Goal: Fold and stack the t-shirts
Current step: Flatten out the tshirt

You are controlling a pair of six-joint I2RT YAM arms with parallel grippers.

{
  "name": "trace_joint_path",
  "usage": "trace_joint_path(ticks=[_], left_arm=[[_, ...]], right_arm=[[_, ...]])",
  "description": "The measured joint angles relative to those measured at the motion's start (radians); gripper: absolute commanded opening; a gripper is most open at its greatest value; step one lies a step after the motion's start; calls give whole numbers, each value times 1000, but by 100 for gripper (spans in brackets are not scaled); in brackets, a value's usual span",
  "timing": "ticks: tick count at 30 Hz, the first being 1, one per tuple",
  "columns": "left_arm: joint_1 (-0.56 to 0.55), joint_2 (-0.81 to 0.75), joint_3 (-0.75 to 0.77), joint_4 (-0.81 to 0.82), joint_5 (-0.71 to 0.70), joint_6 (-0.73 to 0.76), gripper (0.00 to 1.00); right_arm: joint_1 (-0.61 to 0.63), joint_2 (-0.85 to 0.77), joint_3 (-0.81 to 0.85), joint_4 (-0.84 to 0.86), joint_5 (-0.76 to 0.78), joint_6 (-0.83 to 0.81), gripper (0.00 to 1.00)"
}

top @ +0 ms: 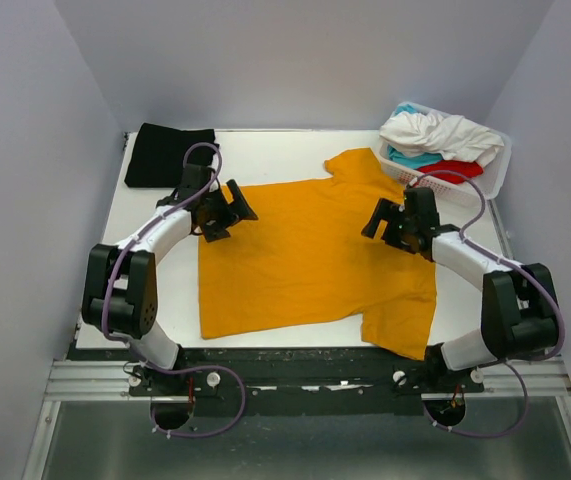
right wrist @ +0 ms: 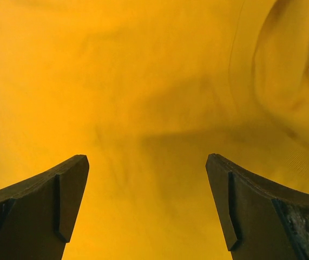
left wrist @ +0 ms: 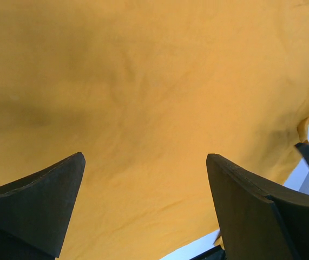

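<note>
Mustard-orange t-shirt (top: 305, 250) lies spread flat on the bench (top: 275, 150), unfolded and lightly creased, one corner at the near edge. My left hand (top: 227, 212) and right hand (top: 385, 222) are over it, both wide, holding nothing.

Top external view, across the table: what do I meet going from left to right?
black t-shirt → left gripper → right gripper → basket holding a white t-shirt, teal t-shirt and red t-shirt. The orange t-shirt spans under both grippers, so it is left out.
</note>
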Motion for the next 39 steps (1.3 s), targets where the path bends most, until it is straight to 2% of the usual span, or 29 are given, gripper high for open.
trace_joint_path(ticks=[6, 12, 21, 24, 25, 27, 34, 39], left_arm=[[-34, 140, 110, -4, 11, -17, 99], [-36, 325, 289, -92, -12, -42, 99], [-40, 587, 708, -297, -73, -63, 99], [-40, 702, 916, -396, -90, -58, 94], [-40, 731, 973, -424, -97, -58, 98], [-40, 781, 1075, -476, -116, -61, 99], [-41, 799, 1148, -516, -129, -63, 99], [-47, 774, 1086, -468, -129, -36, 99]], right_arm=[[50, -4, -121, 8, -65, 30, 100], [56, -6, -123, 37, -110, 53, 100], [63, -31, -167, 59, -158, 75, 100], [68, -32, -167, 60, -159, 78, 100], [71, -32, -167, 60, -160, 80, 100], [74, -32, -167, 61, -163, 85, 100], [84, -32, -167, 63, -177, 88, 100], [134, -38, -164, 55, -160, 52, 100]])
